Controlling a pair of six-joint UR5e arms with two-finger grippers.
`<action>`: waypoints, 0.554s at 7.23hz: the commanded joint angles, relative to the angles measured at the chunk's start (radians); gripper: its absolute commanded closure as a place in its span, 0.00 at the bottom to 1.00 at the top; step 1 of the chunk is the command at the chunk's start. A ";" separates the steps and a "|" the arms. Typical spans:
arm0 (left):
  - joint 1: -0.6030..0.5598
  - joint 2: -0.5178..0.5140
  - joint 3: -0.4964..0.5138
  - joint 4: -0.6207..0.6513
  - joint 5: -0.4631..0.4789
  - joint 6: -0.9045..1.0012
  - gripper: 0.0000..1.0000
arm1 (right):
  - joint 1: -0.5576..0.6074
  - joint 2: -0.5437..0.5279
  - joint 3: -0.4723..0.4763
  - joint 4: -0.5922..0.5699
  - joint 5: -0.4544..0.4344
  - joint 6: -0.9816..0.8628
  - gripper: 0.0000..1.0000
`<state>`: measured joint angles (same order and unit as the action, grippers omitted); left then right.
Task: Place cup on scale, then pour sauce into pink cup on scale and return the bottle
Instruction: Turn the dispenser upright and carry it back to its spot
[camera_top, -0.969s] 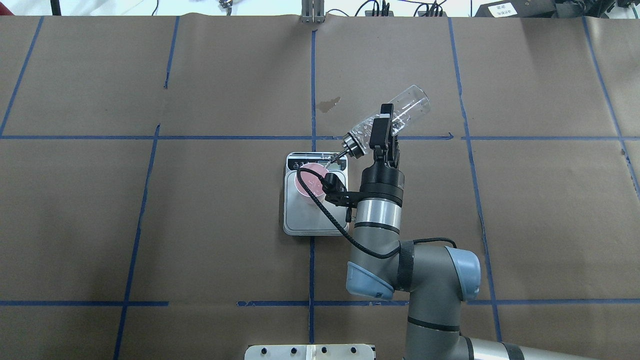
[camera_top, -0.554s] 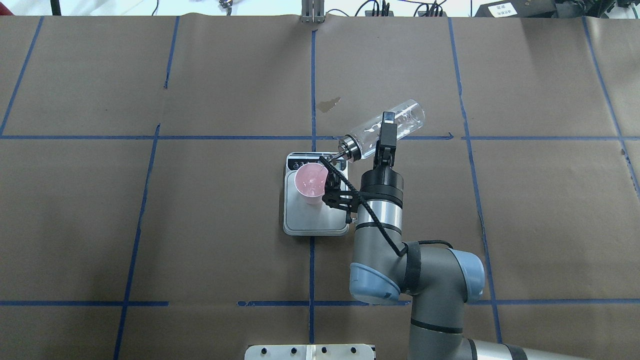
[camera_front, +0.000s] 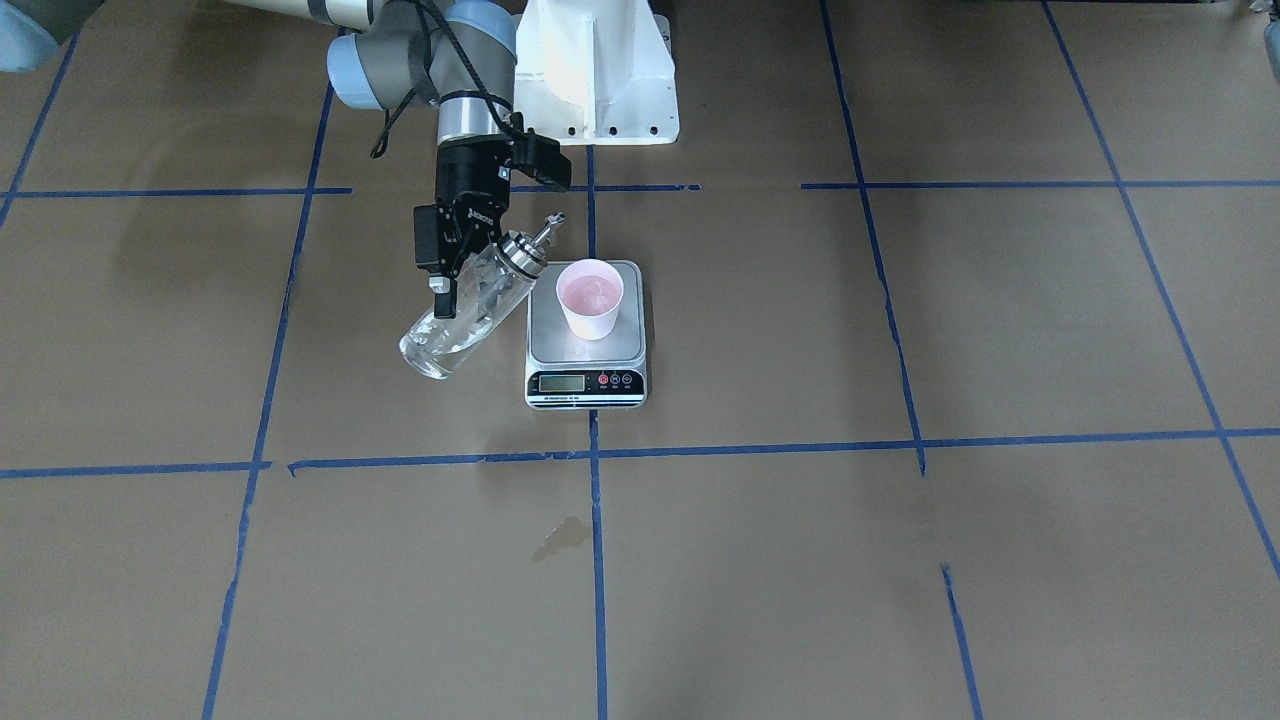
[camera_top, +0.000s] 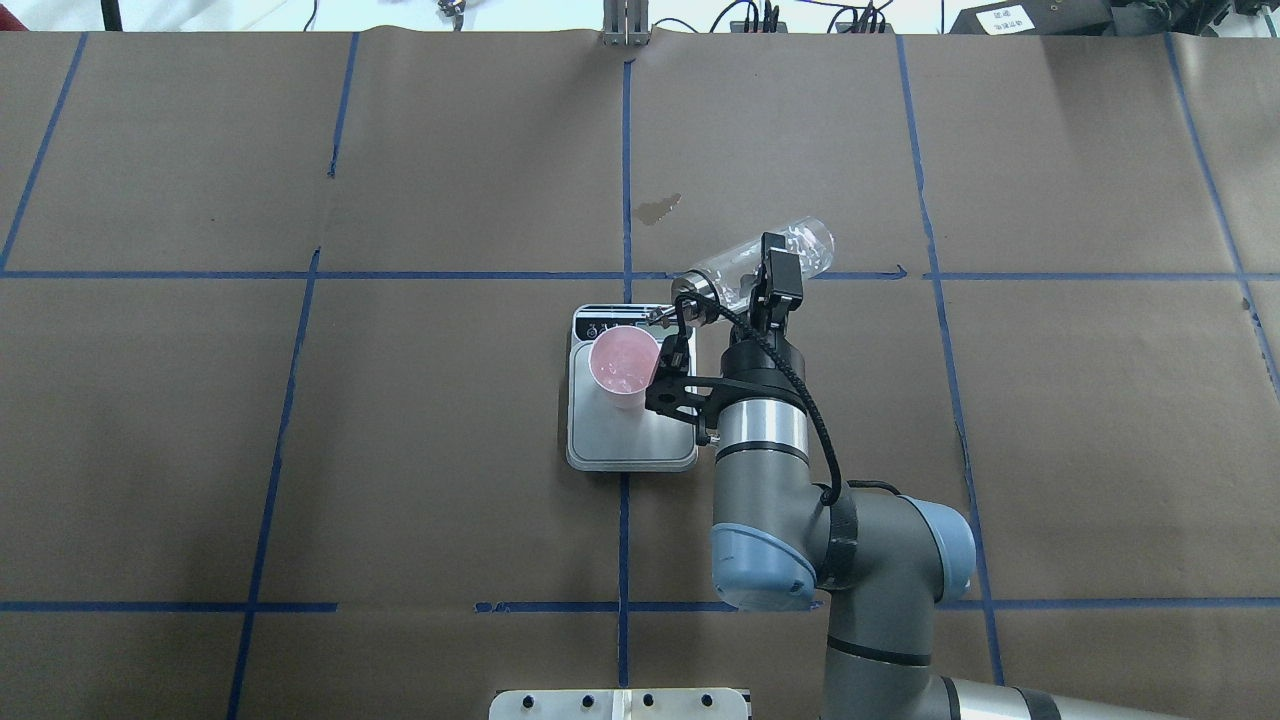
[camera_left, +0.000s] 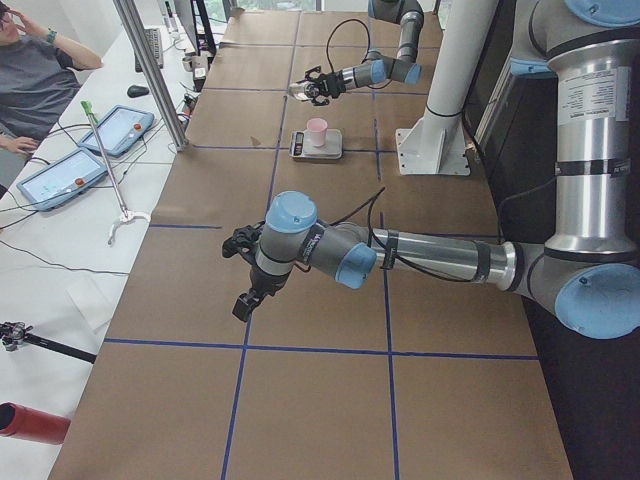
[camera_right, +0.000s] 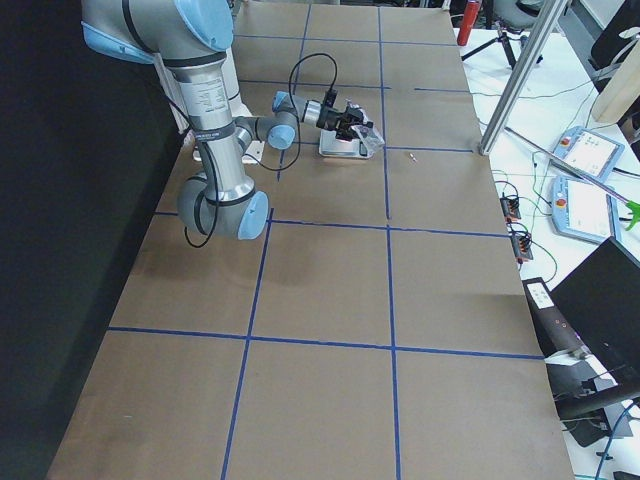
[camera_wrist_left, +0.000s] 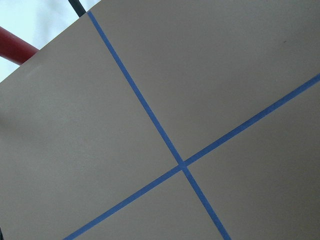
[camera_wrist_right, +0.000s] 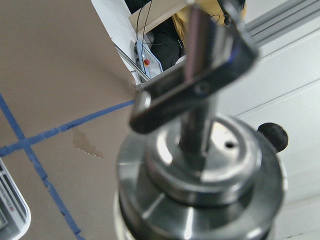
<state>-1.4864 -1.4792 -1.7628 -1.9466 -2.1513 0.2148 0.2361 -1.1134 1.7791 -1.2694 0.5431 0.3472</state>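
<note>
Cup (camera_top: 624, 360) is set on scale (camera_top: 640, 440) at counter centre. At its 2 o'clock, bottle (camera_top: 728, 270) has been tipped back, spout drawn off the rim. It is clamped in the right tool (camera_top: 778, 268). Pouring is judged finished; only the return remains.

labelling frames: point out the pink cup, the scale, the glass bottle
pale pink tapered cup (camera_front: 590, 322), front-facing view, outer wall
flat silver-grey digital scale (camera_front: 561, 382), front-facing view, LCD display
clear glass cylindrical bottle (camera_front: 462, 318), front-facing view, glass body

Cup (camera_front: 590, 298) on scale (camera_front: 622, 346), bottle (camera_front: 475, 315) aslant
</note>
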 joint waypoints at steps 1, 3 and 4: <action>0.000 0.000 -0.004 0.000 -0.001 -0.003 0.00 | 0.003 -0.095 0.139 0.002 0.070 0.211 1.00; 0.000 -0.001 -0.026 0.002 0.001 -0.008 0.00 | 0.034 -0.243 0.283 0.002 0.135 0.297 1.00; 0.000 0.002 -0.036 0.002 0.001 -0.008 0.00 | 0.082 -0.288 0.305 0.002 0.234 0.419 1.00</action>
<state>-1.4864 -1.4794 -1.7843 -1.9456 -2.1512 0.2087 0.2731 -1.3263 2.0316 -1.2671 0.6866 0.6529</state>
